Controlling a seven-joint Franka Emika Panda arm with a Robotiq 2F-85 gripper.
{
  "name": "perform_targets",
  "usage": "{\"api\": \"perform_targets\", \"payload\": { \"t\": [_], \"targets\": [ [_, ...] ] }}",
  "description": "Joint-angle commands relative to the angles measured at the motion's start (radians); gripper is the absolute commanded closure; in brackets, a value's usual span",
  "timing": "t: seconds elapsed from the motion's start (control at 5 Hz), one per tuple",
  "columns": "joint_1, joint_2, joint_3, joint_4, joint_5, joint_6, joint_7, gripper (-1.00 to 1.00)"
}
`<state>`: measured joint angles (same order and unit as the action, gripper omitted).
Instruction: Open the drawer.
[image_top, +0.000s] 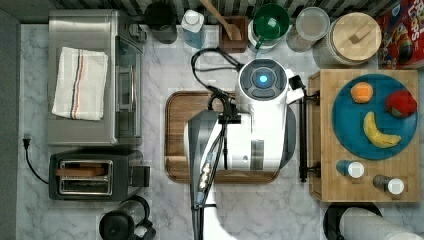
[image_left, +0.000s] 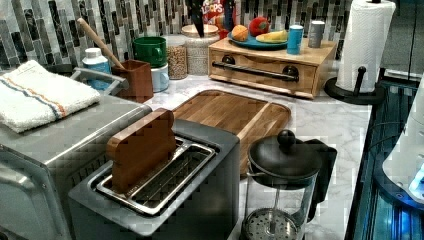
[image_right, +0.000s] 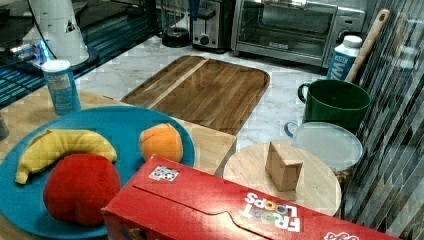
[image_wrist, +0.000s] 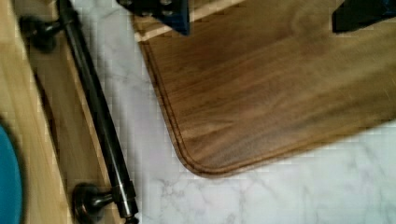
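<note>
Top view shows the light bamboo-coloured wooden drawer (image_top: 365, 175) standing on the marbled white desk (image_top: 165, 65), just beside the dark brown rounded wooden tray (image_top: 180, 115), its long thin black bar handle (image_top: 302, 135) facing that tray. The white robot arm (image_top: 260, 125) hangs over the tray's edge nearest the drawer. In the wrist view the claw (image_wrist: 261, 11) is spread wide above the tray, gripping nothing, near the handle.
</note>
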<state>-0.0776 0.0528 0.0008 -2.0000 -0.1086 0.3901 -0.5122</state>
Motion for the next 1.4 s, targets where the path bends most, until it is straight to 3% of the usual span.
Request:
{"api": "perform_targets", "payload": {
  "t": [0.2, 0.6, 1.0, 1.4],
  "targets": [
    [-0.069, -0.069, -0.049, -0.029, -0.074, 0.004, -0.321, -1.00],
    [-0.118, -0.071, -0.048, -0.110, -0.114, 0.150, -0.448, -1.00],
    [-0.137, -0.044, -0.092, -0.126, -0.090, 0.222, -0.565, -1.00],
    [-0.173, -0.029, -0.066, -0.178, -0.063, 0.304, -0.562, -1.00]
  ]
}}
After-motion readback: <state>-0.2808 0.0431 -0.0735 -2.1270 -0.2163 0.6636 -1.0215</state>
